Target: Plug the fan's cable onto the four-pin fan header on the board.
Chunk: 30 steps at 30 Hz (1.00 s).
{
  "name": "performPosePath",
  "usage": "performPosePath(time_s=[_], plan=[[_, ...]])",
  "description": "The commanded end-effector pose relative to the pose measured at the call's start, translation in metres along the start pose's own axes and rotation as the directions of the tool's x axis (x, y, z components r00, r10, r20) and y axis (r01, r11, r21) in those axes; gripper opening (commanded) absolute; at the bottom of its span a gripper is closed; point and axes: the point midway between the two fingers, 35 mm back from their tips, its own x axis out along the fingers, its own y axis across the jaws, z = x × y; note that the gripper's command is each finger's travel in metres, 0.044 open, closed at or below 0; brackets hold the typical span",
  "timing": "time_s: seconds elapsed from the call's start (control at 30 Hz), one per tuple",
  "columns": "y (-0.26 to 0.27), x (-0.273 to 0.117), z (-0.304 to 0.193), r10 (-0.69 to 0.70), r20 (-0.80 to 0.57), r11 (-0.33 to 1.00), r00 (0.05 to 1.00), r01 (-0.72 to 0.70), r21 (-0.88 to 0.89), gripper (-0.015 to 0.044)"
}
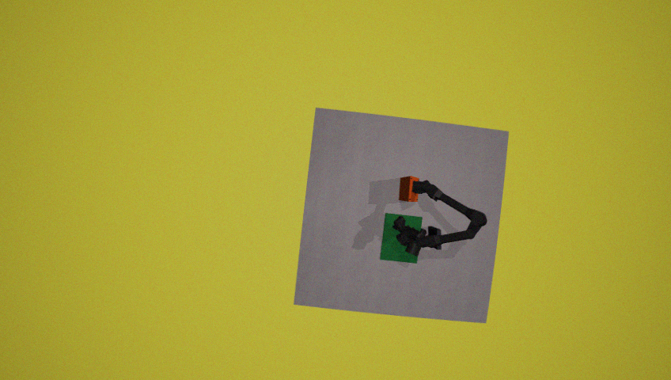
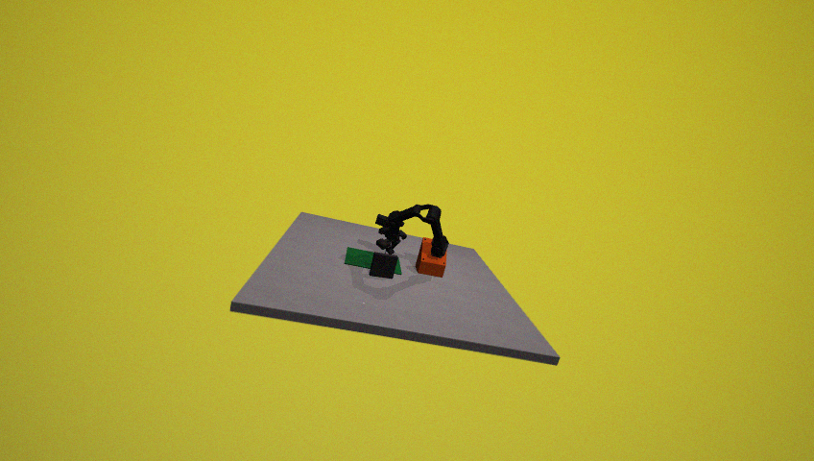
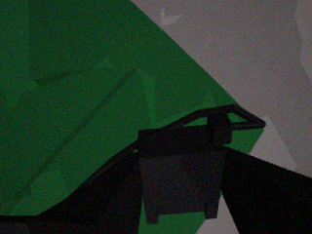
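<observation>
My gripper [image 1: 407, 237] [image 2: 390, 249] [image 3: 178, 160] is shut on the dark plug, above the green board. The plug [image 3: 182, 180] sits between the two black fingers in the wrist view, with two short feet along its lower edge. Its black cable [image 3: 249, 115] loops out at the upper right and runs back behind the plug to the lower left. The green board [image 1: 390, 252] [image 2: 358, 256] [image 3: 73, 39] lies under the gripper. The four-pin header does not show in the wrist view and is too small to tell in the top and exterior views. The plug looks clear of the board.
A black block [image 1: 434, 230] [image 2: 383, 265], apparently the fan, stands at the board's edge, partly under the arm in the top view. The orange base block [image 1: 407, 189] [image 2: 432, 267] carries the arm beside the board. All stand on a grey table [image 1: 339, 141] [image 2: 314, 285].
</observation>
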Motion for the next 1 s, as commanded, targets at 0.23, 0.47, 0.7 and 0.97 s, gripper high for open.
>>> performPosePath(time_s=[0.23,0.47,0.7,0.97], plan=[[-0.006,0.01,-0.001,-0.089,0.111,0.996,0.99,0.088,0.018,0.0],[-0.007,0.014,-0.001,-0.126,0.184,0.992,0.975,0.123,0.029,0.0],[-0.007,0.017,-0.001,-0.154,0.26,0.988,0.953,0.147,0.044,0.0],[-0.006,0.019,-0.001,-0.174,0.347,0.985,0.922,0.162,0.064,0.0]])
